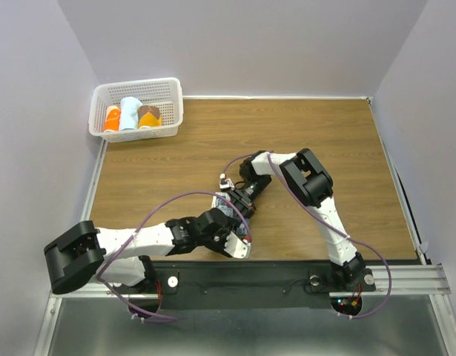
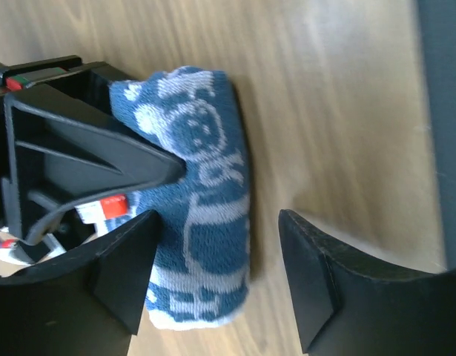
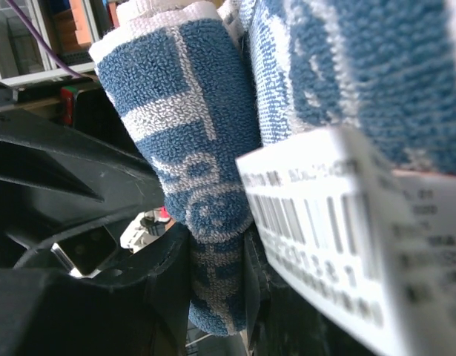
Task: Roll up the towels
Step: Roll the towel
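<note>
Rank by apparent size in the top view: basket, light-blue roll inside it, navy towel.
1. basket, clearly the largest.
2. light-blue roll and navy towel: not ranked. The towel is mostly hidden, and the patch that shows looks about as big as the roll.

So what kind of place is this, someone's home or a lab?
Most likely a robot test cell: plain white walls box in a wood-grain table, the left arm and right arm are bolted to a metal rail, and a basket holds rolled cloths.
</note>
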